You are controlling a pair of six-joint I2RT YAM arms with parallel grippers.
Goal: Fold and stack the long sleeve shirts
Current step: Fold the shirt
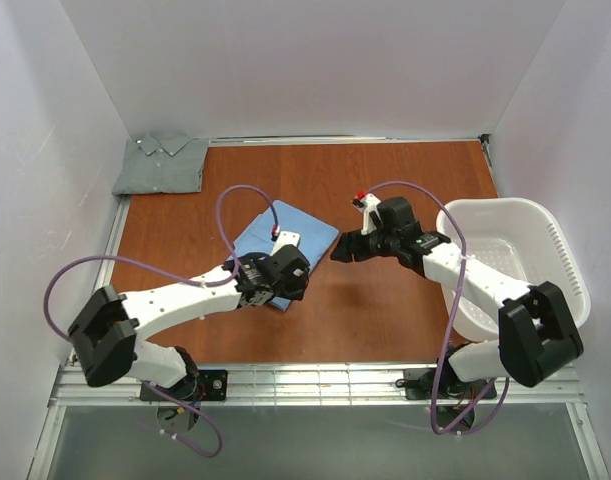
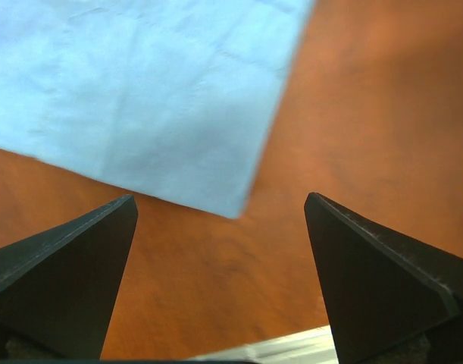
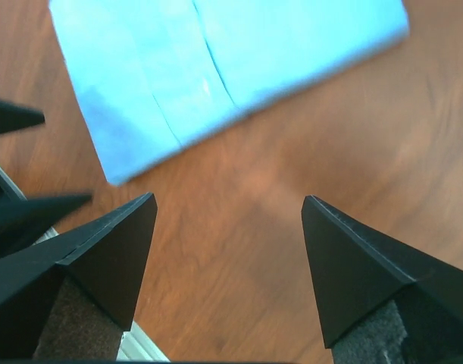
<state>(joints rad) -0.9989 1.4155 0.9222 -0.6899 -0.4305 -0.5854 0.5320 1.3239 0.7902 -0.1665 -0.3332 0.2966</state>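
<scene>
Well, the brown table (image 1: 385,190) is the biggest thing, and the white laundry basket (image 1: 570,255) sits at its right side. The grey-green shirt (image 1: 163,165) lies folded in the far left corner. The light blue shirt (image 1: 305,225) lies folded flat near the middle, well apart from it. So the folding looks done, but the stacking is not. The left gripper (image 2: 221,195) and the right gripper (image 3: 229,196) hover by the blue shirt, fingers spread wide, holding nothing.
</scene>
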